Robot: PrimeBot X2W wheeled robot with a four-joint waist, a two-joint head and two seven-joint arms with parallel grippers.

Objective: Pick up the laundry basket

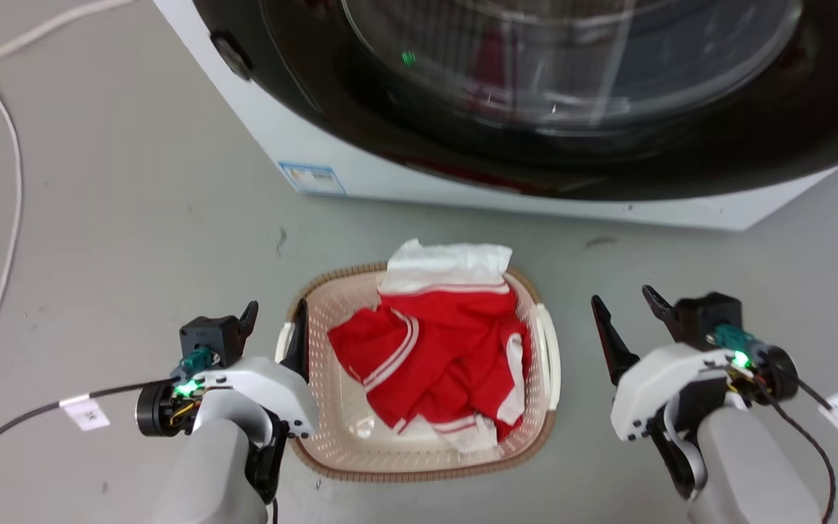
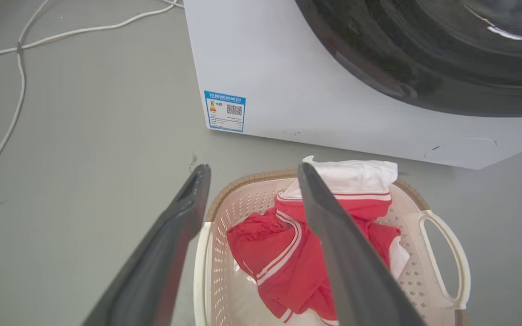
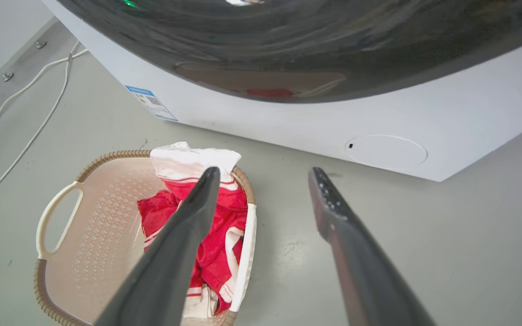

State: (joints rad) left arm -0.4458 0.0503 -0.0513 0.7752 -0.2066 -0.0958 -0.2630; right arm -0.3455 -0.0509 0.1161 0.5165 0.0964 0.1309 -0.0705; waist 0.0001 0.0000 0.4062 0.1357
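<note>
The laundry basket (image 1: pixel 419 473) sits on the grey floor (image 1: pixel 135 218) at the lower middle of the head view. It is in front of the washing machine (image 1: pixel 535 87) that spans the top, and red and white clothes (image 1: pixel 433 356) lie in it. Nothing has hold of it, so by my reading the lift has not begun. An arm is placed at each of its 2 sides, and closing on the handles and raising it are left to do

At the lower left, the left gripper (image 1: pixel 276 309) is wide open and empty. Its 2 fingers straddle the basket's left edge, 1 over the floor outside and 1 over the inside. In the left wrist view the white left handle (image 2: pixel 201 258) shows in the gap between them. Whether either finger touches the plastic I cannot tell

At the lower right, the right gripper (image 1: pixel 621 297) is just as wide open and empty. Both its fingers are over bare floor just beside the right handle (image 1: pixel 551 349), apart from it
</note>
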